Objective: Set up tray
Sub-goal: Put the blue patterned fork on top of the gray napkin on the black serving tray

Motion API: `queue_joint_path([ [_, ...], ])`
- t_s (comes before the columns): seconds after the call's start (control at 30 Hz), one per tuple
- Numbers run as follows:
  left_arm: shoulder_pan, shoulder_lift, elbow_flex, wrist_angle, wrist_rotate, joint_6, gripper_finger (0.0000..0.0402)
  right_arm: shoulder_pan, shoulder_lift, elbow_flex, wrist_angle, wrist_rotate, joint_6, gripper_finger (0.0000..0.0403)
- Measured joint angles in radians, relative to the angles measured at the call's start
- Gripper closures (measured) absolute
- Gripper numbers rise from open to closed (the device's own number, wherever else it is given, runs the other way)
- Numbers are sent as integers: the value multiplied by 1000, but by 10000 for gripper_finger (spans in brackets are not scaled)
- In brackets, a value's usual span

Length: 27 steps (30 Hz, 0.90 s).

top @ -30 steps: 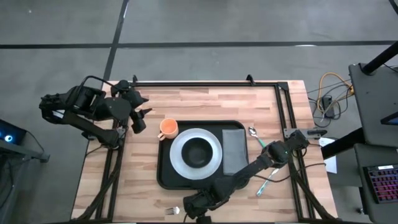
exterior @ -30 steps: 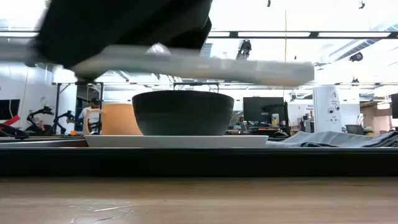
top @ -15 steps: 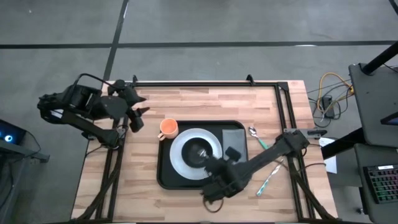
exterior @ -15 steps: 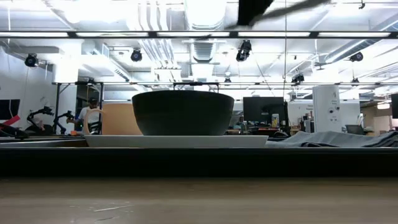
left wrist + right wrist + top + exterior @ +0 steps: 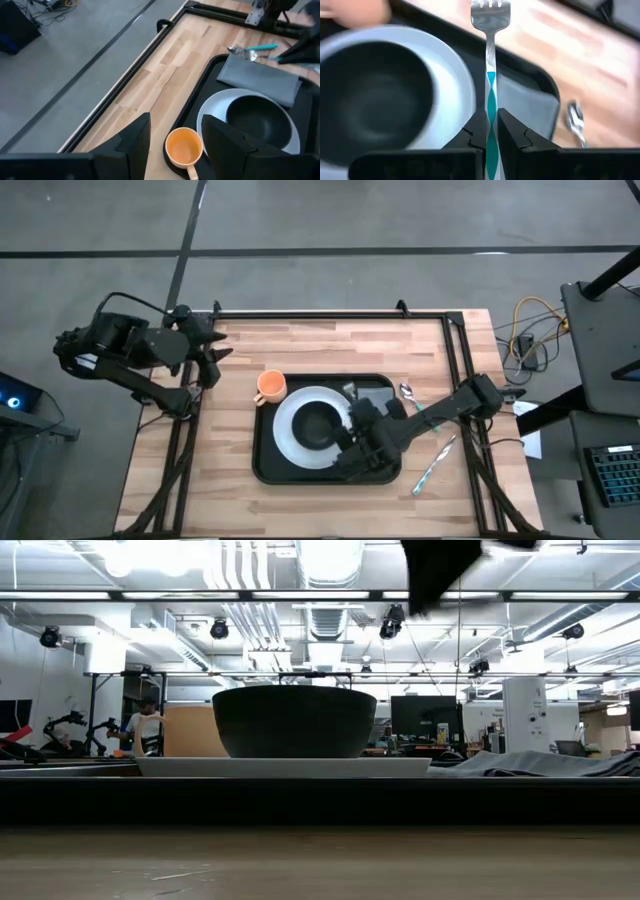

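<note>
The black tray [image 5: 268,465] lies mid-table and carries a white plate [image 5: 290,442] with a dark bowl [image 5: 316,423] and a grey napkin [image 5: 380,395] along its right side. An orange cup [image 5: 270,386] stands at the tray's far-left corner. My right gripper [image 5: 358,410] hovers over the tray between plate and napkin, shut on a fork [image 5: 490,30] with a teal-and-white handle. My left gripper [image 5: 212,356] waits open near the table's far-left corner. In the low view, bowl [image 5: 295,720] and plate [image 5: 285,767] sit above the tray rim [image 5: 320,798]. My right gripper pinches the fork's teal-and-white handle [image 5: 490,102] between its two fingers. The fork runs straight out along the fingers, its tines [image 5: 490,6] pointing toward the table's far edge. It is lifted clear, above the plate's right edge and the napkin.
A spoon [image 5: 407,391] lies on the wood just right of the tray, and a teal-handled utensil [image 5: 432,465] lies farther right and nearer. Black rails [image 5: 330,313] frame the table's far and side edges. Bare wood shows left of the tray and along the far side.
My right gripper has travelled from the table's near edge, rising and moving toward the far edge until it is over the tray, carrying the fork lifted clear of the wood. My left gripper has drawn back a little toward the far-left corner.
</note>
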Motion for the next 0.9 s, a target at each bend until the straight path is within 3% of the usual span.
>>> queue_joint_path([
  [0.17,0,-19,0,0,0,-25,244,2,-31,-173,79,-54,184,390],
  [0.37,0,-26,0,0,0,-31,244,-12,-66,-351,328,-106,249,390],
  [0.53,0,-21,0,0,0,-25,244,-58,-67,-436,431,-195,244,390],
  [0.9,0,-23,0,-27,0,-21,244,-117,-81,-549,595,-235,291,390],
])
